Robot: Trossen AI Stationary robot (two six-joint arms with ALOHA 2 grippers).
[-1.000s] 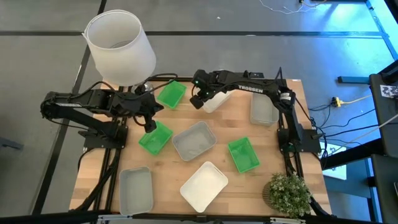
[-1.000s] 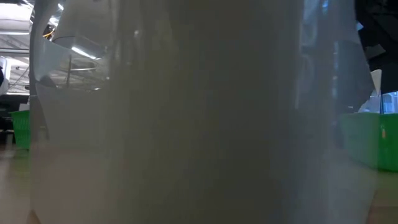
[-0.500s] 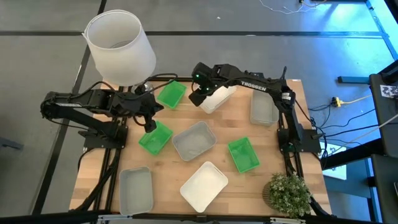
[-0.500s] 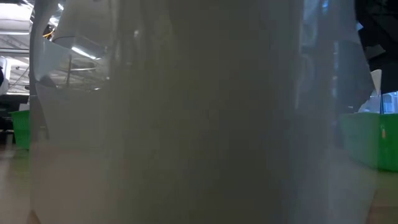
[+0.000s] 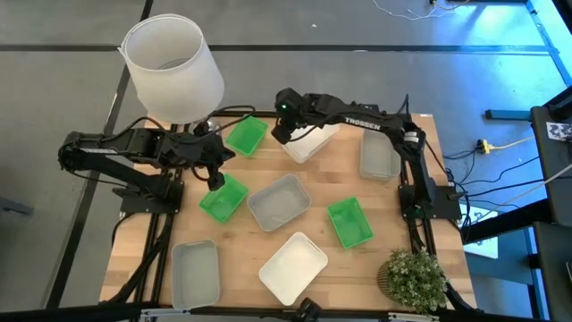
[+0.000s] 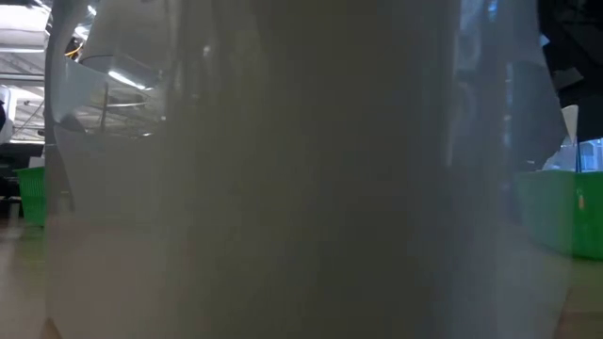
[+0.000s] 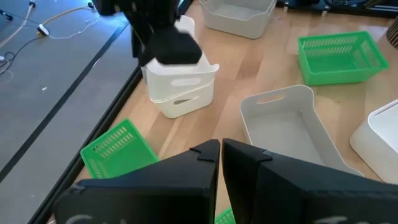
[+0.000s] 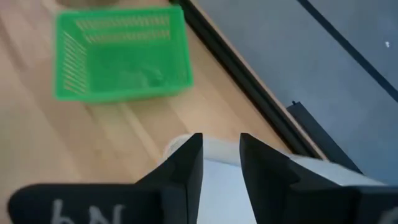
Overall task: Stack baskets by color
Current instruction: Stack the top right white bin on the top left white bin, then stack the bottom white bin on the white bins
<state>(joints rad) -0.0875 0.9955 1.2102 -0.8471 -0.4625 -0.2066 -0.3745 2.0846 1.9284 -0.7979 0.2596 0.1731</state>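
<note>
Releasing: right gripper (image 5: 279,132), fingers now parted, hangs over the white stack (image 7: 180,87) at the table's (image 5: 393,219) far edge; a second ago it was narrower. White pair judged nested; one white basket (image 5: 293,266) remains. Left gripper (image 5: 214,182), shut, hangs idle above the table.

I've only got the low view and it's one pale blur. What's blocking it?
Observer: A white basket lies at the near table edge, right in front of that camera.
Operator: Where's the right gripper?
Observer: The right gripper is open, over two stacked white baskets at the far edge.
Operator: And the left?
Observer: The left gripper is shut, high above the table.
</note>
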